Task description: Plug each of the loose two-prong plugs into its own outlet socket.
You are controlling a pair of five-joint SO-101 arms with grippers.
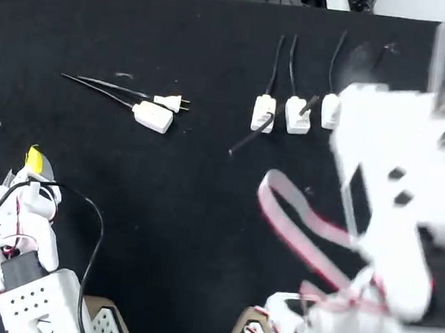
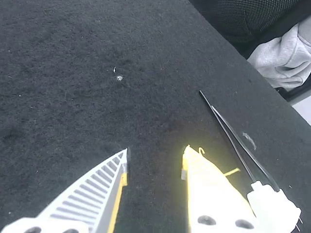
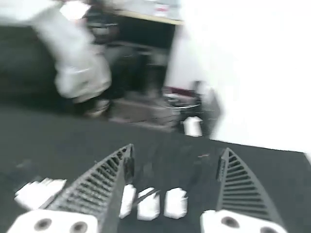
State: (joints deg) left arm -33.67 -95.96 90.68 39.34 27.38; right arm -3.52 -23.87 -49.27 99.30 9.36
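Two-prong plug: loose on black counter, just beside white outlet socket.
Three white corded connectors: in a row, well apart from the plug.
Left gripper: jaws apart, empty, low over counter.
Right gripper: jaws apart, empty, raised.

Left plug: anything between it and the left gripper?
Partly. The socket lies right beside the plug on the side nearer the left gripper, so it sits in the direct line. Otherwise bare table.

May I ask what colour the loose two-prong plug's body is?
White; the plug shows best in the high view.
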